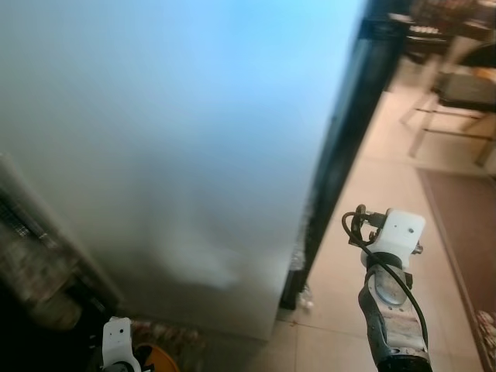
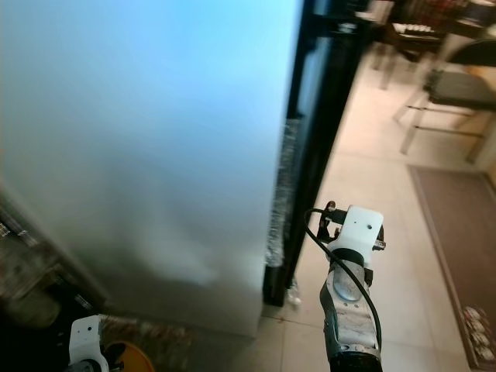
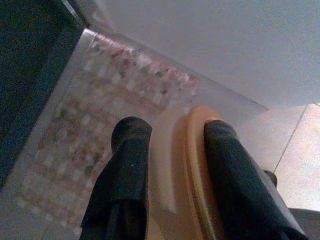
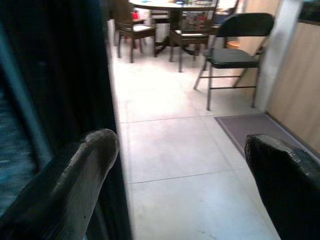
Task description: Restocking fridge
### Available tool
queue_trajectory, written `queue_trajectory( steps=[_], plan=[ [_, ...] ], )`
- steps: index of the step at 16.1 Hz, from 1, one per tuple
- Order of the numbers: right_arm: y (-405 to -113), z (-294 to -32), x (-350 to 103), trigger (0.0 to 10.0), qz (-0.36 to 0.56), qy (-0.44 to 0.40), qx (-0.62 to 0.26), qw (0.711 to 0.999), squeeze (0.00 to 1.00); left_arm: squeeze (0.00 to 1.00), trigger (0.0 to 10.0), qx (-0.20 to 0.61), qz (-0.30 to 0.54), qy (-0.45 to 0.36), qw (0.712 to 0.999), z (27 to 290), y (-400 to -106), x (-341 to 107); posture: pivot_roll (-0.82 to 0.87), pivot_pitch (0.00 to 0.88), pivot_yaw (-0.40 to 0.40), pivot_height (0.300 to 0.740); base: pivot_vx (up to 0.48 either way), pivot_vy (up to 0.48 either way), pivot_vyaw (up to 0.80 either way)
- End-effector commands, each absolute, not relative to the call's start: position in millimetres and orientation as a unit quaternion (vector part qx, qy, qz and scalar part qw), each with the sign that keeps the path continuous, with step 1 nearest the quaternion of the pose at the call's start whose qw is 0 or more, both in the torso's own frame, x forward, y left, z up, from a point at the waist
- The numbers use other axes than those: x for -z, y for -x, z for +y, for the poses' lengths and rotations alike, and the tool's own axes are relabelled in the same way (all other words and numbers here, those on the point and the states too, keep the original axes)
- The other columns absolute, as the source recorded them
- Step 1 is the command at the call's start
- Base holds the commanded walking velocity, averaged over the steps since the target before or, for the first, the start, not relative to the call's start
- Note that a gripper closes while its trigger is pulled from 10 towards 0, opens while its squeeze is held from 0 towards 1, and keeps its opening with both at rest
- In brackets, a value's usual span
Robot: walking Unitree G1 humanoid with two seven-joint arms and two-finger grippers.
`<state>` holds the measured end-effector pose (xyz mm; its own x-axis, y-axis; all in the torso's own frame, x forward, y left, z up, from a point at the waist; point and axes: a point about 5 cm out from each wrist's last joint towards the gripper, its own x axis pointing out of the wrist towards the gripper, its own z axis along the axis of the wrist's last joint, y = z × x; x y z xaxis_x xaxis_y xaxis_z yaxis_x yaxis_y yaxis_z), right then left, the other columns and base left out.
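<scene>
A: Where is the fridge, and what is held?

B: The fridge's side wall is seen directly ahead as a broad pale panel, with the door's dark edge running down the right side. At the lower left a dim interior with blurred stored items can be made out. An orange, round-edged item is seen between the two black fingers of the left gripper; the jaws are set fairly close about it, though firm contact cannot be confirmed. What the item is cannot be told.

A: Why would it be carried that low?

B: It is judged that the item is kept down beside the body so that the door can be cleared first. Beneath it a patterned mat is laid on the floor at the foot of the side wall.

A: And the other arm?

B: The right gripper is raised beside the door's dark edge, with the jaws spread wide and nothing held. It is probably placed there so that the door can be reached or steadied.

A: How much room is left?

B: Open tiled floor is offered on the right, bounded by a dark rug. A folding chair and a dining table are set well apart, further back.
</scene>
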<state>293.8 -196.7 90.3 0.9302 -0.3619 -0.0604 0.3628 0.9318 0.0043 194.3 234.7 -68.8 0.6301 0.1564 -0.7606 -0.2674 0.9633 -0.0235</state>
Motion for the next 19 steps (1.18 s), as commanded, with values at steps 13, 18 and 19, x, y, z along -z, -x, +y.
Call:
queue_trajectory(
  steps=[13, 18, 19],
  plan=[
    [-307.8, -175.0, -98.2, 10.0, 0.026, -0.026, 0.131, 0.991, 0.00, 0.00, 10.0, -0.110, 0.419, 0.049, 0.900, 234.3, -192.7, 69.8, -0.07, 0.000, 0.012, 0.740, 0.000, 0.000, -0.35],
    [-312.8, -181.8, -98.0, 10.0, 0.038, 0.030, 0.119, 0.992, 0.00, 0.00, 10.0, -0.114, 0.418, 0.048, 0.900, 234.6, -193.3, 69.4, -0.07, 0.000, 0.008, 0.740, 0.000, 0.000, 0.00],
    [-313.4, -185.1, -98.4, 10.0, 0.039, 0.054, 0.118, 0.991, 0.00, 0.00, 10.0, -0.114, 0.418, 0.048, 0.900, 234.8, -193.6, 69.3, -0.07, 0.000, 0.008, 0.740, 0.000, 0.000, 0.00]
  ],
)
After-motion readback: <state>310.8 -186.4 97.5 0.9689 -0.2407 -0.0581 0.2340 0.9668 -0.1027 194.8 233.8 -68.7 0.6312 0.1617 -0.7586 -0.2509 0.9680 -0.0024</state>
